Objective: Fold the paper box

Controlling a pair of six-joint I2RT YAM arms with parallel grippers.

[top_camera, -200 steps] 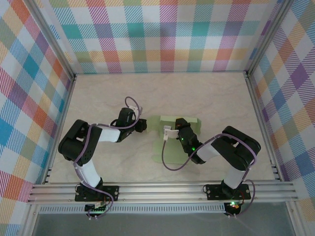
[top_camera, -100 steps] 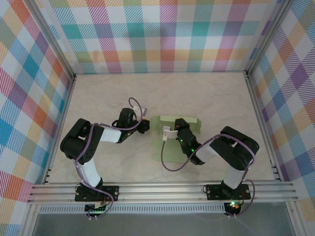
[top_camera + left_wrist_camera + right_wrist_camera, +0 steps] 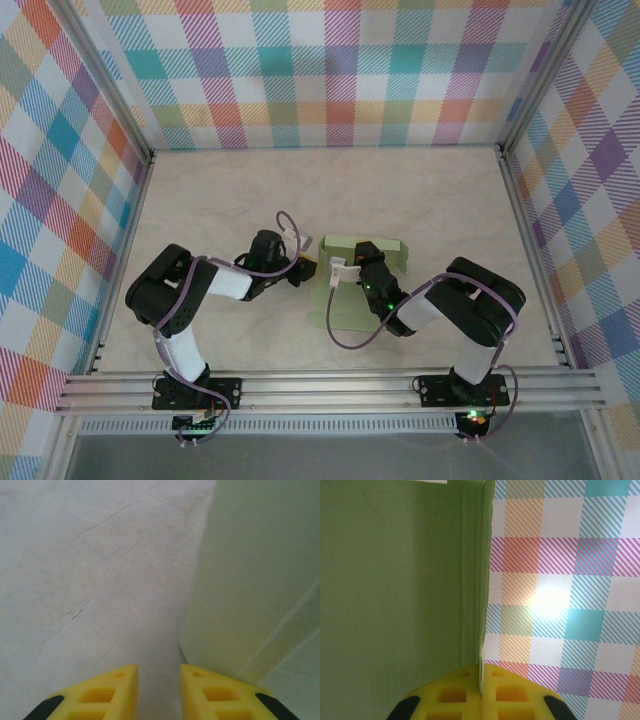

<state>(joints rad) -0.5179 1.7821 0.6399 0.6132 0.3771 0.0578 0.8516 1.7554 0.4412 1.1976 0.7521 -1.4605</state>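
Right claw (image 3: 481, 682) clamped tight on a thin standing edge of the paper box (image 3: 345, 305), pads pressed together with the card pinched between them and the plaid wall (image 3: 560, 580) behind. Left claw (image 3: 159, 672) low over the table (image 3: 420, 190), fingers a little apart with nothing between them, sitting just at the 9 o'clock edge of the box, so close that touching or not cannot be told. Lies near the middle of the table, a shade toward 4 o'clock of centre, mostly flat, with a strip turned up along its 12 o'clock side and the right arm reaching in from 4 o'clock. Looks light and thin: pale green card, stiff enough to stand where creased, but likely to bow, crumple or skid on the smooth tabletop under a careless push. Best taken by the edges and flaps, close to a crease, pinching gently and never squashing a panel; best held down by one claw while the other turns a side up. As a container, hardly one so far: no closed walls, a flat floor open to the top, and nothing seen lying in it. Worth watching for the sheet sliding toward 3 o'clock if nudged from the left without the right-hand pinch holding.
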